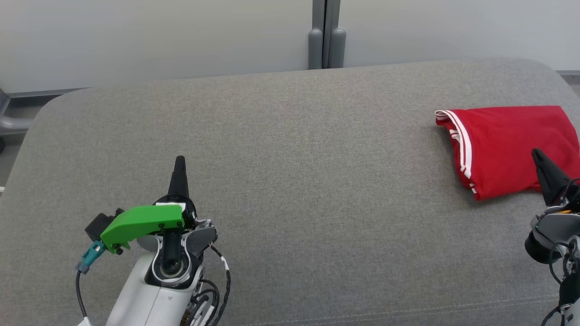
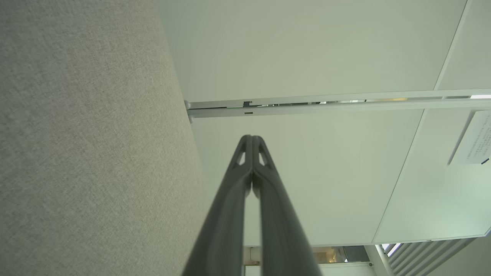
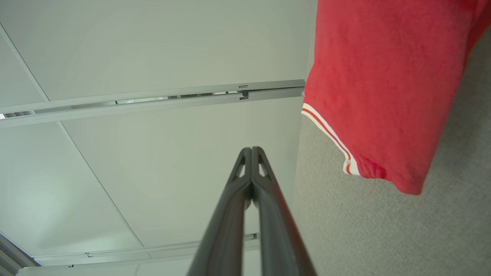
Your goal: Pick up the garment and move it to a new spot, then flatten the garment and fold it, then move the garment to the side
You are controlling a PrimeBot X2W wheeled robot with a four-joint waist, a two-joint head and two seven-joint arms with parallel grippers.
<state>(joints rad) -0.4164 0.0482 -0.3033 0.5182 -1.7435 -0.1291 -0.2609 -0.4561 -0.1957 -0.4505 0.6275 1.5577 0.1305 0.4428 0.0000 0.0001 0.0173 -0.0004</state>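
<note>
Now left claw (image 1: pixel 180 160) and right claw (image 1: pixel 538 153) sit pinched together, the folded garment (image 1: pixel 503 145) beside the right.

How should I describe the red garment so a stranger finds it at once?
Start at the wide grey fabric surface and go to its right end. A folded red cloth garment lies there, by the right hand. Its red colour and white edge stripes set it apart.

The garment (image 1: pixel 507 145) runs past the head view's right edge
</note>
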